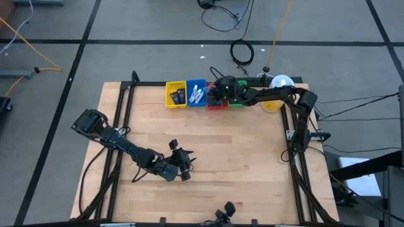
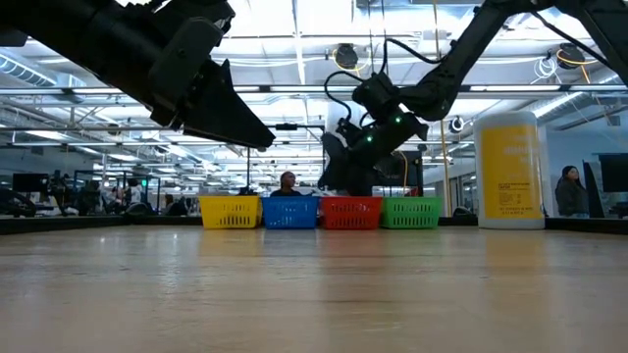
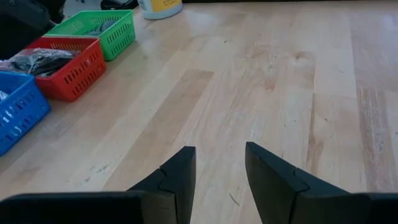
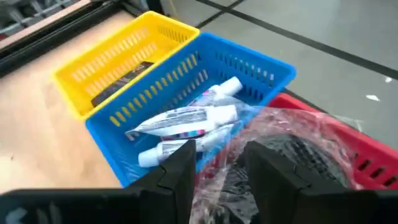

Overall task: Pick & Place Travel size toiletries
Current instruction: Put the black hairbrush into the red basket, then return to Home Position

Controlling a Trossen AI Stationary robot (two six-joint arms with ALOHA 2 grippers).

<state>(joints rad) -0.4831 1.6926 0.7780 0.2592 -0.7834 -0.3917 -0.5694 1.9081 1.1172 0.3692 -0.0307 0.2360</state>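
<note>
Right end effector [image 4: 216,163] over red tray [image 4: 367,163] at far tabletop edge, fingers apart, nothing gripped. Clear-wrapped packet [image 4: 292,146] lies in red tray. Lift straight up, don't snag wrap. Left end effector [image 3: 219,171] open, empty, over mid-table.

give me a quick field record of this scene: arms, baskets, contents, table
left tool: open, empty, over bare wood around mid-table
right tool: open, over the red basket, clear-wrapped packets below it
baskets: yellow, blue, red, green, in a row at the far edge
yellow basket contents: dark oblong items
blue basket contents: white tubes
yellow bottle: upright beside the green basket
table: no toiletries loose on the wood
</note>
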